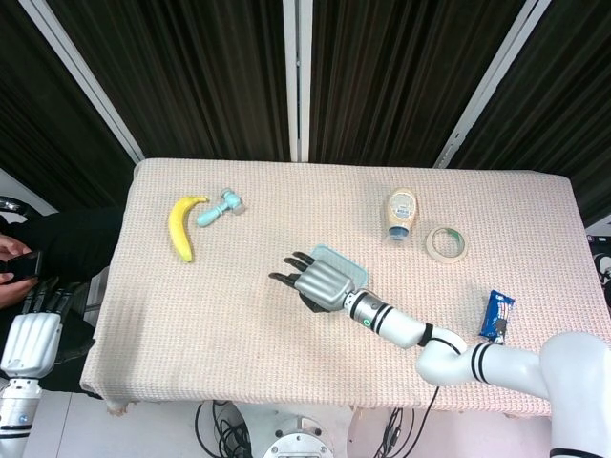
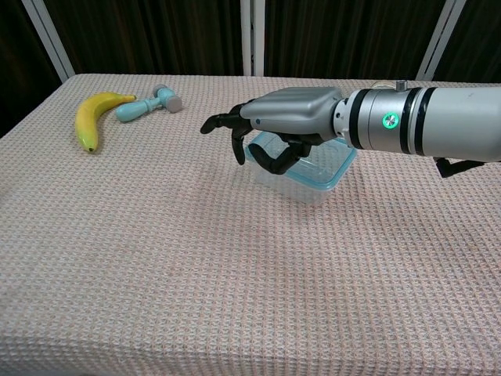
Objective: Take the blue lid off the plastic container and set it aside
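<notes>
The clear plastic container [image 1: 342, 266] with its blue lid [image 2: 327, 168] sits mid-table, lid on. My right hand [image 1: 315, 283] is low over the container's left end, palm down, its dark fingers [image 2: 235, 125] spread and curved past the lid's edge. Nothing is held in it, and I cannot tell whether it touches the lid. In the chest view this hand [image 2: 286, 117] covers the lid's left half. My left hand [image 1: 29, 334] hangs off the table's left edge with its fingers straight, holding nothing.
A banana [image 1: 181, 226] and a teal toy hammer [image 1: 220, 206] lie at the back left. A squeeze bottle [image 1: 401, 214] and a tape roll [image 1: 446, 243] lie at the back right, and a blue packet [image 1: 495, 316] near the right edge.
</notes>
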Available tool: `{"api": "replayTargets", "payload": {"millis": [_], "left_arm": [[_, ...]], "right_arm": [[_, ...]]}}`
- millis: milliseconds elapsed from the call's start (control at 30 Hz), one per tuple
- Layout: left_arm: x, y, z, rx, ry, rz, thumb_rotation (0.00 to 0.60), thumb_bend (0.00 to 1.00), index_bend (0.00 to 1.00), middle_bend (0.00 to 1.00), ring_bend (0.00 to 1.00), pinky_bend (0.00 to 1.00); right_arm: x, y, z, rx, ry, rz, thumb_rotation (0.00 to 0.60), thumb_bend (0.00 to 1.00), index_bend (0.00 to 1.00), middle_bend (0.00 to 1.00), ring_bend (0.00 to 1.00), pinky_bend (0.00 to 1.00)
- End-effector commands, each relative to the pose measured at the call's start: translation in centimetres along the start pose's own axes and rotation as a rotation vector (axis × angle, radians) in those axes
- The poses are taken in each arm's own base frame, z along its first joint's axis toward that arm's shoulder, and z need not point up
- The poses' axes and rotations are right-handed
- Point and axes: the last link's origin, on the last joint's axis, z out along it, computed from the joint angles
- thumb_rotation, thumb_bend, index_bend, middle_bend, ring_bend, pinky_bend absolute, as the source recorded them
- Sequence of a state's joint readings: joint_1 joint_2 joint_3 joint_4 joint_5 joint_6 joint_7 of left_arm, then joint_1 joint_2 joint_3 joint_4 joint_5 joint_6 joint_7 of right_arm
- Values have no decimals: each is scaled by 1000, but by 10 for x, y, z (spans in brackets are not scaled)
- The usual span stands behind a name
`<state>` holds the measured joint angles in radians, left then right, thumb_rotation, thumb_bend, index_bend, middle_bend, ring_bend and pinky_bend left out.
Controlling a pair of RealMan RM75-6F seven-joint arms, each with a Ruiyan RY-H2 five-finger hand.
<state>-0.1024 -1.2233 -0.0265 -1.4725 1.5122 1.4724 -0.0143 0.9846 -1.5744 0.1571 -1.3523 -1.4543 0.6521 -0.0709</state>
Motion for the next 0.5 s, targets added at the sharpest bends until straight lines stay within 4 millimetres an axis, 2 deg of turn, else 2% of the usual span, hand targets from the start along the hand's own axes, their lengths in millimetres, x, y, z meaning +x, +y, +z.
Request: {"api": "replayTargets", "payload": {"millis": [33, 233, 300, 333, 400, 467, 500], "left_arm": [[-1, 0, 0, 0, -1, -3, 600, 30, 160, 144, 0, 0], [-4, -1, 2, -4, -5, -9, 600, 30, 160, 144, 0, 0], [-4, 0, 3, -8, -5, -12, 600, 30, 160, 144, 0, 0], [-4, 0, 3, -9, -4, -12, 600, 30, 160, 144, 0, 0], [-4, 0, 3, -10, -3, -12, 600, 30, 160, 144, 0, 0], [-3, 0, 3, -10, -1, -12, 600, 30, 160, 144, 0, 0], [-3, 0, 3, -9, -1, -12, 600, 30, 160, 144, 0, 0]], "right_arm": [[2, 21, -6, -96, 22, -33, 600, 771, 0, 334, 0, 0], [5, 52, -18, -229, 13, -4, 600, 771, 0, 334, 0, 0], [6, 59, -24, -262, 17, 29, 600, 742, 0, 334, 0, 0], [7, 61, -28, -271, 27, 49, 600, 675, 0, 328, 0, 0], [11, 64, -37, -282, 67, 87, 600, 470, 0, 286, 0, 0], [16, 69, -52, -292, 144, 113, 600, 237, 0, 190, 0, 0], [18, 72, -60, -298, 186, 111, 600, 171, 0, 146, 0, 0]]}}
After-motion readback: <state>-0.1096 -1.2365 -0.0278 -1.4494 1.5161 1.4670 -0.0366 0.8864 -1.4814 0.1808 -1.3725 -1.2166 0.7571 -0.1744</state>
